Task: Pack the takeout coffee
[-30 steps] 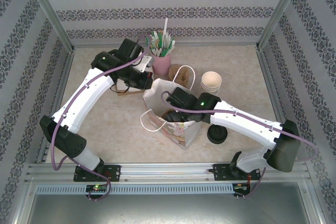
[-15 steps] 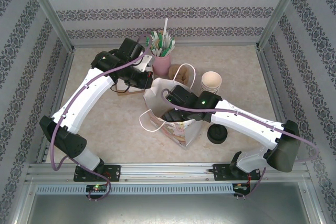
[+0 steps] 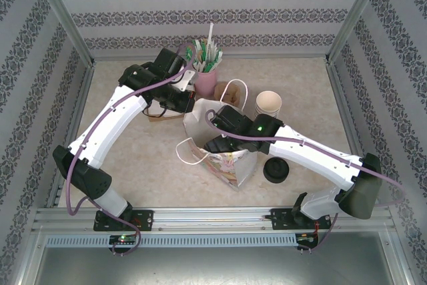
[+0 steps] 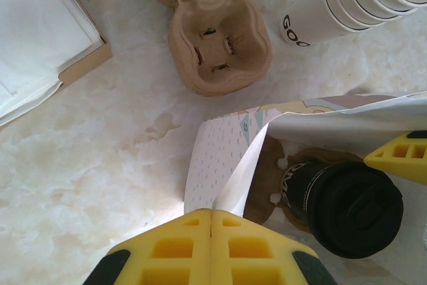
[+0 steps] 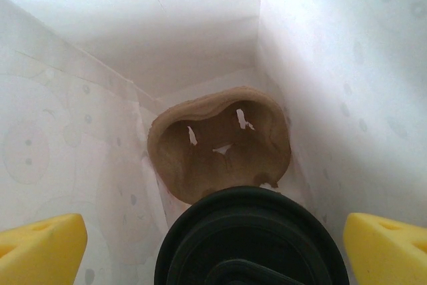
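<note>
The takeout coffee (image 5: 250, 238), a cup with a black lid, stands inside the white paper bag (image 3: 230, 165) in one well of a brown pulp carrier (image 5: 220, 145). My right gripper (image 5: 213, 248) reaches down into the bag and is open, one yellow fingertip (image 5: 40, 248) on each side of the lid and off it. My left gripper (image 4: 212, 215) is shut on the bag's upper edge (image 4: 243, 178) and holds the mouth apart. The left wrist view looks into the bag at the coffee (image 4: 353, 208) and one right fingertip (image 4: 400, 158).
On the table behind the bag are a second pulp carrier (image 4: 217, 38), a stack of lidless cups (image 3: 268, 103), a pink cup of stirrers (image 3: 204, 78) and a napkin box (image 4: 40, 31). A pile of black lids (image 3: 276, 170) sits right of the bag.
My right gripper's jaws have spread wider around the coffee's lid, and its wrist has shifted slightly towards the back. The left gripper has kept its hold on the bag's edge.
</note>
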Controlling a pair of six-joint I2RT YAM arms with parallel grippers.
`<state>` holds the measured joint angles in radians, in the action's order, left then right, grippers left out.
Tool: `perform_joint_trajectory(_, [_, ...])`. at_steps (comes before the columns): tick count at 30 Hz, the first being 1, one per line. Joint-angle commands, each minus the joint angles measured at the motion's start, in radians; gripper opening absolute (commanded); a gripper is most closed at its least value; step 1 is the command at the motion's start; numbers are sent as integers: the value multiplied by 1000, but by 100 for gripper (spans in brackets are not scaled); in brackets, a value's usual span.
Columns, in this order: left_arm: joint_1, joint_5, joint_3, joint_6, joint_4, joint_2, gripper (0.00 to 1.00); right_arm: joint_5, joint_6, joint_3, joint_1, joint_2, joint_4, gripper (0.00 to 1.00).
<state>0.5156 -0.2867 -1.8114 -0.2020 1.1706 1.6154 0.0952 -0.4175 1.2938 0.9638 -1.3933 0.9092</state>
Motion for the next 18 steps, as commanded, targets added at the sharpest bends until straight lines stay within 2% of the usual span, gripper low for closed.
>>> perform_joint_trajectory(1, [7, 46, -34, 22, 25, 6, 2, -11, -13, 36, -8, 3, 22, 98])
perform_joint_trajectory(18, [11, 92, -53, 31, 39, 17, 4, -15, -15, 89, -7, 30, 28, 98])
